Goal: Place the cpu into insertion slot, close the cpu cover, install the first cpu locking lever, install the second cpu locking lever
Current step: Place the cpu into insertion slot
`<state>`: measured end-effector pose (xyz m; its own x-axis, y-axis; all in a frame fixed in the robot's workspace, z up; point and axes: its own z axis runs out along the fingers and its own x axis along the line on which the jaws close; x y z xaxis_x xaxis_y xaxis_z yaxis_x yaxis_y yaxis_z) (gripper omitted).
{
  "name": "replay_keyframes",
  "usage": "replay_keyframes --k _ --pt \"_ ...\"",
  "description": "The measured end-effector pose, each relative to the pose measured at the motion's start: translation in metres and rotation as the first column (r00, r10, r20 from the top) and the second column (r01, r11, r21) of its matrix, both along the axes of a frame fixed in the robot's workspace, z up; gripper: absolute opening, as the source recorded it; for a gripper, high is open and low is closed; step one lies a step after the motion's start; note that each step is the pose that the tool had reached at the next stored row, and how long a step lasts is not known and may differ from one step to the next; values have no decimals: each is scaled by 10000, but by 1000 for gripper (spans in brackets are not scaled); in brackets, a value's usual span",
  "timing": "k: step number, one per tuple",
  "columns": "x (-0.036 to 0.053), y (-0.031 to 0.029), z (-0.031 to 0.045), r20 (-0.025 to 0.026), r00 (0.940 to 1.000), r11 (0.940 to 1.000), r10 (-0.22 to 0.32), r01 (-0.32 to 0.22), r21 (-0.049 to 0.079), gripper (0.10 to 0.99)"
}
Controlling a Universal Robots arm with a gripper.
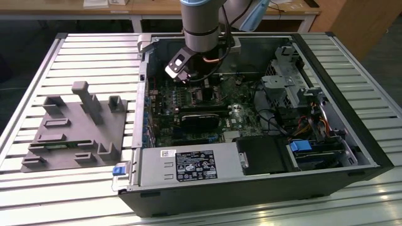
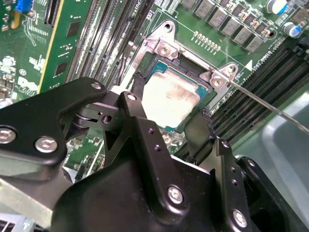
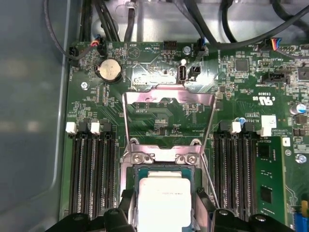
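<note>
End effector (image 2: 170,100) open around the cpu (image 2: 166,92) at two opposite edges, the chip set down in the insertion slot (image 2: 161,46).

Well apart from the end effector, toward the exterior view's left, a grey moulded fixture (image 1: 75,125) lies on the slatted surface (image 1: 56,193); the arm (image 1: 201,23) reaches down into the open computer case (image 1: 264,195), end effector low over the green motherboard (image 1: 166,115); drive cages (image 1: 283,82) stand near it toward the exterior view's right; in the first wrist view its black fingers (image 3: 126,203) stand open at the cpu's sides; just beyond the end effector the cpu cover (image 3: 169,94) lies swung open, clear of the insertion slot; long black memory slots (image 3: 91,179) flank the end effector on both sides; in the second wrist view a thin locking lever (image 2: 260,104) angles away from a corner of the slot, just beside the end effector.
</note>
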<state>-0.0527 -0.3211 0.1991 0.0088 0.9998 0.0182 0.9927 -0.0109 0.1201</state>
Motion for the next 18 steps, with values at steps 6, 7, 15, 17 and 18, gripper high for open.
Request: replay_keyframes --k 6,7,15,17,18 --pt "0 0 105 0 10000 10000 0 0 0 612" --pt "0 0 125 0 10000 10000 0 0 0 612" --pt "0 2 269 3 10000 10000 0 0 0 612" --pt "0 2 279 3 10000 10000 0 0 1 612" --pt "0 2 279 5 10000 10000 0 0 2 612"
